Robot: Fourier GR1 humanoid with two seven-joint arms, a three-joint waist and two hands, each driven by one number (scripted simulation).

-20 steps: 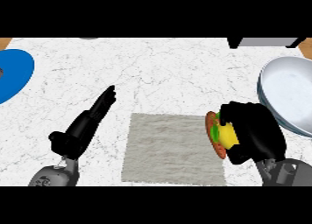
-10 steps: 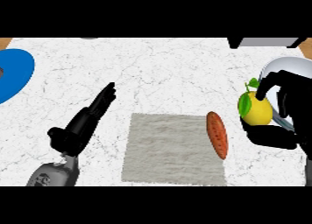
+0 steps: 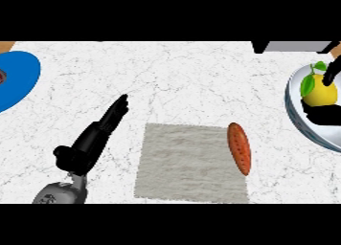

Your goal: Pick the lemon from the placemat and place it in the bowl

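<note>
Lemon — between right hand fingers, over bowl

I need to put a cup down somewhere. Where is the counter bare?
Bare counter runs above the placemat, between the blue plate and the bowl. The placemat's middle is free; an orange object sits on its right edge. The right is crowded: the right robot hand holds the lemon over the bowl.

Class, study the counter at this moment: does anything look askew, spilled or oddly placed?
Nothing is spilled. One oddity: the orange oblong item lies half on the grey placemat, overhanging its right edge. The lemon sits over the bowl with the right hand curled round it. The left hand rests open.
</note>
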